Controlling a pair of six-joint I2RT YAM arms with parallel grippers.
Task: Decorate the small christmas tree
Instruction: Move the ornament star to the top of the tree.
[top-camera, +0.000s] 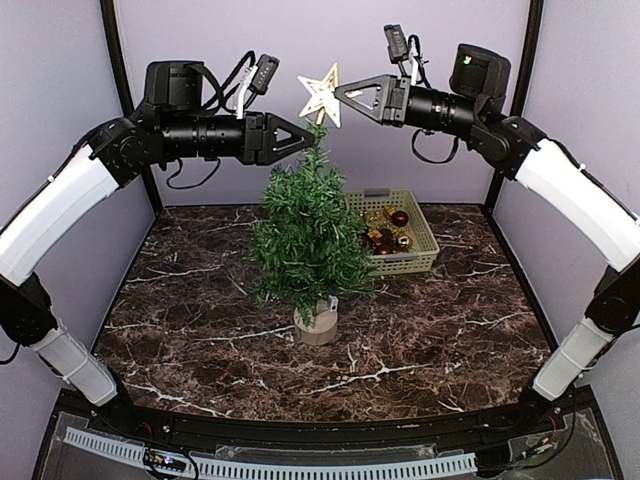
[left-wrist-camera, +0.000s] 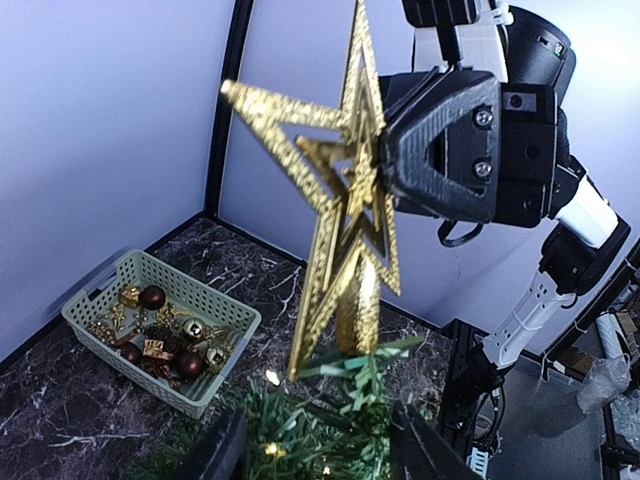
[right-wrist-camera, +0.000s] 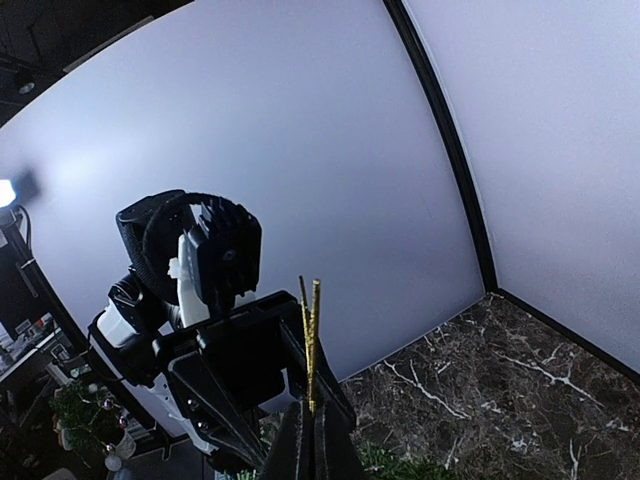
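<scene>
Gold glitter star (top-camera: 321, 95), clamped edge-on in our right gripper (top-camera: 342, 92), hangs stem-down over the tip of the bristly dark-green small christmas tree (top-camera: 305, 240), which our left gripper (top-camera: 308, 135) straddles with parted jaws, probably to steady it.

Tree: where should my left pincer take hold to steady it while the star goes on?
Probably pinch the tree's thin top shoot just below the star, coming in level from the left arm's side. The shoot stands upright between the open left pincer's fingers, and the right pincer, shut on the star, fills the other side.
</scene>
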